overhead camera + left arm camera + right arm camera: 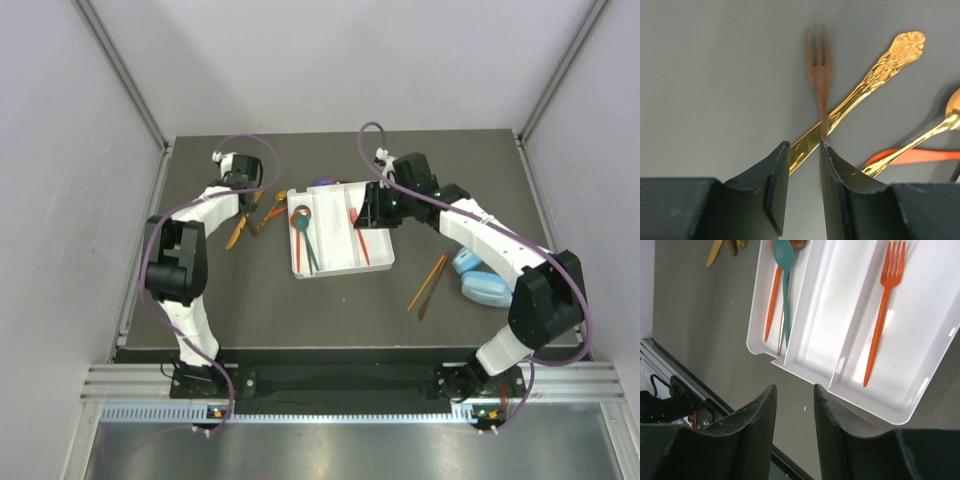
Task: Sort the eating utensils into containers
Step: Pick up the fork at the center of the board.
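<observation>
Left hand (805, 150): low over the table (330, 320), left of the tray, fingers apart with a narrow gap of bare table showing between them.
Brown fork (819, 70): lies on the table with its tines pointing away. Its handle end reaches the tip of the right finger and is not clamped.
Gold handle (880, 65): crosses under the brown fork on a slant.
Gold spoon (920, 140): to the right, lying over an orange-red utensil (925, 156).
Right hand (794, 390): hovers above the near edge of the tray, fingers apart, nothing between them.
White tray (840, 315): at the middle of the table, with long compartments.
Teal spoon (784, 255): in the left compartment beside an orange utensil (773, 300).
Orange fork (882, 310): alone in the right compartment.
Loose sticks (428, 285): on the table right of the tray, near the light-blue cases (478, 280).
</observation>
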Controlling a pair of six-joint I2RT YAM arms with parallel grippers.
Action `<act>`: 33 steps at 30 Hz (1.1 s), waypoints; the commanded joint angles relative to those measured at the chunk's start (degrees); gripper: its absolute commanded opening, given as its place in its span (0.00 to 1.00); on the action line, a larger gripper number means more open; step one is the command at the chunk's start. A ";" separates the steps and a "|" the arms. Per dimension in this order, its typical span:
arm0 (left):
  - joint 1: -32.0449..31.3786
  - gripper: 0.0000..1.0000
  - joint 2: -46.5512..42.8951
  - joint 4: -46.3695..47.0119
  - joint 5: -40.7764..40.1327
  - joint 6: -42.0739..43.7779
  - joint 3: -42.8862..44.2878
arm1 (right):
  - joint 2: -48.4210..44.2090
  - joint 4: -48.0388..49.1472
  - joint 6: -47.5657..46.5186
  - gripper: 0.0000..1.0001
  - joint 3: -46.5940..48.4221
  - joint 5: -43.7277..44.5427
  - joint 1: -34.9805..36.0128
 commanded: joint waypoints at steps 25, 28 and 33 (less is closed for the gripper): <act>2.13 0.35 13.98 -0.81 1.45 2.07 10.96 | -3.69 2.94 -2.89 0.36 -6.80 -3.72 -4.16; 2.22 0.29 15.12 -1.68 3.03 1.99 11.40 | -3.78 2.68 -3.24 0.36 -6.80 -3.63 -4.43; 2.57 0.00 16.09 -2.30 9.00 1.55 10.70 | -4.13 2.15 -3.68 0.36 -6.80 -3.72 -5.13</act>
